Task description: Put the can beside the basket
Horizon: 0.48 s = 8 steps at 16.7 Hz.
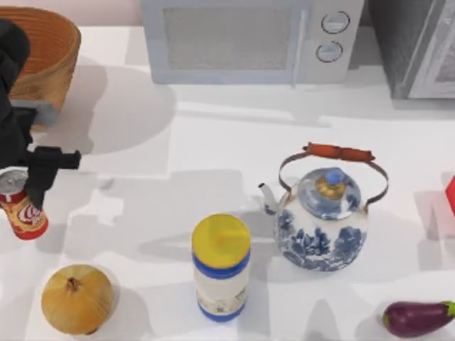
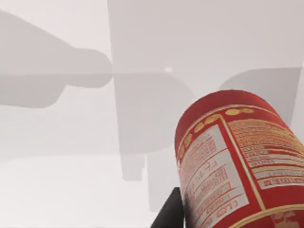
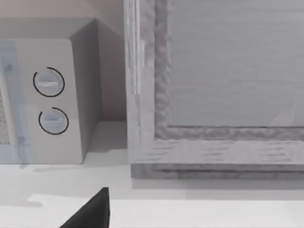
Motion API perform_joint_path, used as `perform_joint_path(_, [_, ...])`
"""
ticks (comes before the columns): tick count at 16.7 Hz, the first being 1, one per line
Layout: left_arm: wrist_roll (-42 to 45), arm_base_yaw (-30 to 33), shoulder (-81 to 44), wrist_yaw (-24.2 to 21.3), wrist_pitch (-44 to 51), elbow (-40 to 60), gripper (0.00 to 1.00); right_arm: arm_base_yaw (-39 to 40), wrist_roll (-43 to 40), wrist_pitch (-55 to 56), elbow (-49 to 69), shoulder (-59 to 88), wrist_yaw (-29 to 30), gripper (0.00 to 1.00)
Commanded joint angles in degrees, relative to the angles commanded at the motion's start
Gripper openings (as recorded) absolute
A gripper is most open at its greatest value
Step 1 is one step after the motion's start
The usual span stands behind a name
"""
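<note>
The can (image 1: 21,211), red and gold with a silver top, hangs tilted at the table's left edge, above the white surface. My left gripper (image 1: 33,187) is shut on it from above. The left wrist view shows the can (image 2: 237,166) close up, its label side on, with one dark finger (image 2: 170,214) against it. The woven basket (image 1: 44,53) stands in the far left corner, a little behind the can and partly covered by my left arm. In the right wrist view, a dark finger (image 3: 92,213) of my right gripper points at the far right appliances.
An onion (image 1: 76,298) lies near the front left. To its right stand a yellow-lidded jar (image 1: 221,266) and a blue-and-white teapot (image 1: 323,220), with an eggplant (image 1: 418,317) at the front right. A microwave (image 1: 249,39) and a grey cabinet (image 1: 419,46) line the back.
</note>
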<state>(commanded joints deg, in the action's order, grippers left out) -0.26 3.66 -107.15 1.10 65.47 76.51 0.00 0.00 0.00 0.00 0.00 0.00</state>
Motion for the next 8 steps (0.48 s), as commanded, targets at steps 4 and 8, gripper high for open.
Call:
perform_joint_path(4, [0.1,-2.1,-0.9,-0.8,-7.2,-0.4,0.00,0.0,0.0,0.0,0.0,0.0,0.0,1.00])
perform_joint_path(8, [0.2,-2.2,-1.1,-0.8,-7.9,-0.5,0.00,0.0,0.0,0.0,0.0,0.0,0.0,1.00])
